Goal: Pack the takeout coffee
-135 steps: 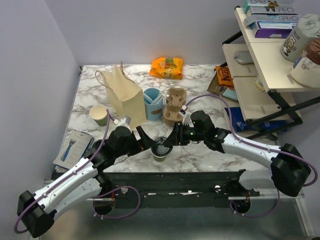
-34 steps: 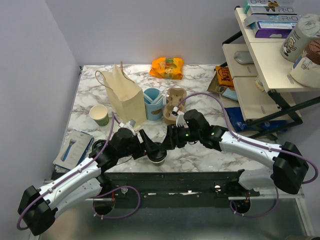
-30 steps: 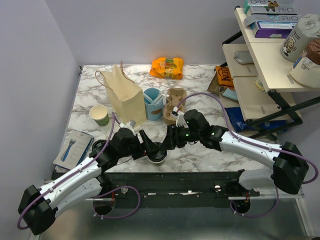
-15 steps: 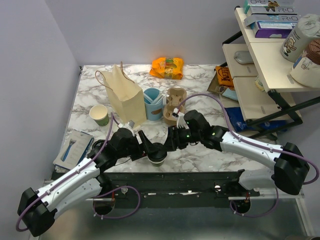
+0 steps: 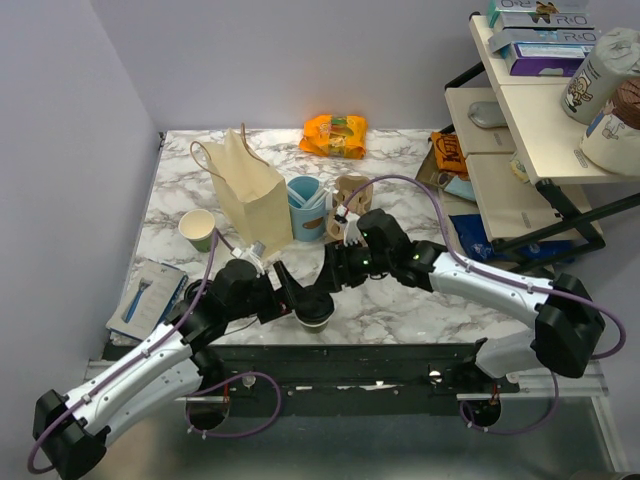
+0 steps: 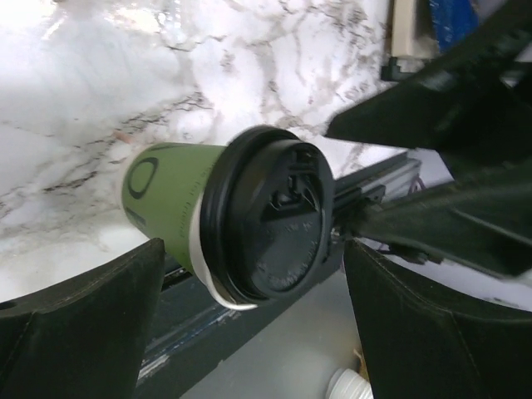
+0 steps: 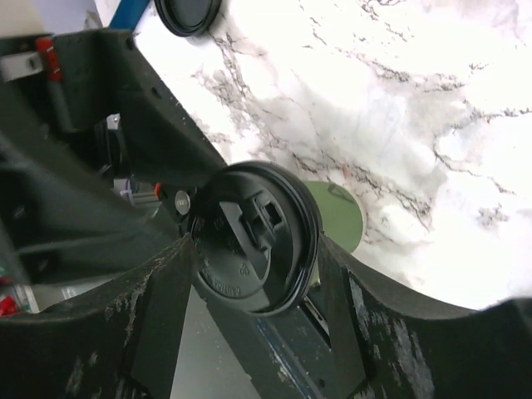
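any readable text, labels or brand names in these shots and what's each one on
"RiO": on the teal boxes stacked on the top shelf at the right; part of the print is hidden.
Green oval ring, no letters: on the takeout coffee.
Raised marks on its black lid: too small to read.
Orange snack bag: print too blurred to read.
Paper bag: no text visible.
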Available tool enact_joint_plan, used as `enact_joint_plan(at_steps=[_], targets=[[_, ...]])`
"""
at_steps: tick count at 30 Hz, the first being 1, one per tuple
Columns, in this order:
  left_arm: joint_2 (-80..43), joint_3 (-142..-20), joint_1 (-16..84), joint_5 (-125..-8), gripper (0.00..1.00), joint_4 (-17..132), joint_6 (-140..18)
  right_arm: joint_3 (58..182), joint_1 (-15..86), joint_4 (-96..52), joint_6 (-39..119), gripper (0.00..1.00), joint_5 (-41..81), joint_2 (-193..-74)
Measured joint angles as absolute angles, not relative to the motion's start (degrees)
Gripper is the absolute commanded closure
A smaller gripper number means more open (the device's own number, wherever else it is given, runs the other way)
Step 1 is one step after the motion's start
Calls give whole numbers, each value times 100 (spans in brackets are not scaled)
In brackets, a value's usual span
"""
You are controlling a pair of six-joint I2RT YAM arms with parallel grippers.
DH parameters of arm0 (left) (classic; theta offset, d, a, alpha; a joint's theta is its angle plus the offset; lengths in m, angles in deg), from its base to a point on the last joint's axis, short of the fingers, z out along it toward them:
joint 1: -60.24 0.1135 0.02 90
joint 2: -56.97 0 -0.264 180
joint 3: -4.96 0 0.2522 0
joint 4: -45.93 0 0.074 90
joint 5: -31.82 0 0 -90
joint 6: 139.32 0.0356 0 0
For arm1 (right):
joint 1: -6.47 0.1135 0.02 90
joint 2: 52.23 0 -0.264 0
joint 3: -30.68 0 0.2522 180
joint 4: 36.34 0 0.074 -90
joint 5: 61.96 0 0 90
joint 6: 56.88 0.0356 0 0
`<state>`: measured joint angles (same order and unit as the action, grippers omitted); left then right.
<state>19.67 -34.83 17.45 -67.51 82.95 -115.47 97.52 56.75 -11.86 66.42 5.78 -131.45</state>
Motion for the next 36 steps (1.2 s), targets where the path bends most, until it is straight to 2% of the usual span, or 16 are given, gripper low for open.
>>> enact_joint_plan(at_steps=[5,10,24,36], targets=[[2334,-3216,1745,-6995,4,8105,-11672,9850,5675,-1183,6605,32,569,-13414],[2266,-2892,1745,-7179,8,7902,-11798,9841,5678,-1183,6605,46,521,-13458],[2279,-2613,1745,-7297,15,7421,-12109,9505,5783,-1205,6600,49,309,-13207],[1772,-2731,1745,-7269,15,7327,-12069,9363,5887,-1094,6605,49,469,-12936]])
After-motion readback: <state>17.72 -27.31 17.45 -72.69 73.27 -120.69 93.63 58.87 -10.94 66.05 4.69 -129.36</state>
